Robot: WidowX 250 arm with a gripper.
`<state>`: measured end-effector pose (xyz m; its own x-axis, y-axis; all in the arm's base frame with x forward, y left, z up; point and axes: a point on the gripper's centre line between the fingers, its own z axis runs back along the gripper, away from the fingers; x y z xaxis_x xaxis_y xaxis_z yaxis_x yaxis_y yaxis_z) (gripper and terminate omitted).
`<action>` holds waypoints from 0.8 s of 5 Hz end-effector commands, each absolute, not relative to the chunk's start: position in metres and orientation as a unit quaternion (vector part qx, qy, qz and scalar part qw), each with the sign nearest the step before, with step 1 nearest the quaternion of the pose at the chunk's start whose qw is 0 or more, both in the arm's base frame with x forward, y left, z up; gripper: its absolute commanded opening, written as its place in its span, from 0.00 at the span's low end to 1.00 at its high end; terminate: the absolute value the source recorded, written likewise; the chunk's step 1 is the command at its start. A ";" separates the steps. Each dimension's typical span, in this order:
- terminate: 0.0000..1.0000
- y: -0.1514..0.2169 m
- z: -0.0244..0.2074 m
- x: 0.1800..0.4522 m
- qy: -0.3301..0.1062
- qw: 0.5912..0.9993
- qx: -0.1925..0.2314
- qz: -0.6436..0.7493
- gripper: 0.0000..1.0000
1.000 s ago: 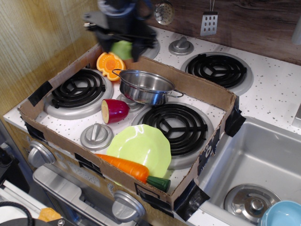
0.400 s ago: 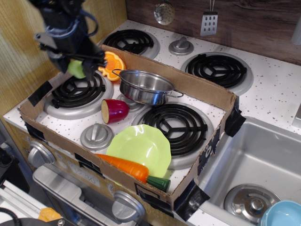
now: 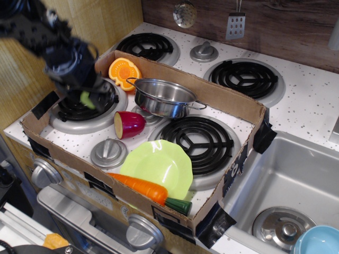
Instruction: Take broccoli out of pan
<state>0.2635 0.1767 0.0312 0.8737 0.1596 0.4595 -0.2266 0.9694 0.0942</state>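
Observation:
The pan (image 3: 161, 97), a shiny steel pot with wire loop handles, stands in the middle of the cardboard tray and looks empty. My gripper (image 3: 85, 95) is blurred and low over the front-left burner (image 3: 87, 108). It is shut on the light-green broccoli (image 3: 88, 99), of which only a small part shows between the fingers. The broccoli is well left of the pan and close above the burner coils.
The cardboard tray (image 3: 233, 106) also holds an orange pepper half (image 3: 123, 71), a purple vegetable half (image 3: 128, 124), a pale green plate (image 3: 158, 166), a carrot (image 3: 143, 189) and a grey knob (image 3: 107, 152). A sink (image 3: 286, 180) lies at the right.
My gripper carried the broccoli from above the back of the tray leftward and down, and now hangs low over the front-left burner. The pan has not moved.

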 end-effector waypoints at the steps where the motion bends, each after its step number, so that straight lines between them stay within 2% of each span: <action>1: 0.00 0.179 0.047 0.273 -0.241 0.962 0.081 0.105 1.00; 3: 0.00 0.173 0.087 0.284 -0.225 0.964 0.111 0.085 1.00; 4: 0.00 0.164 0.111 0.288 -0.214 0.963 0.145 0.078 1.00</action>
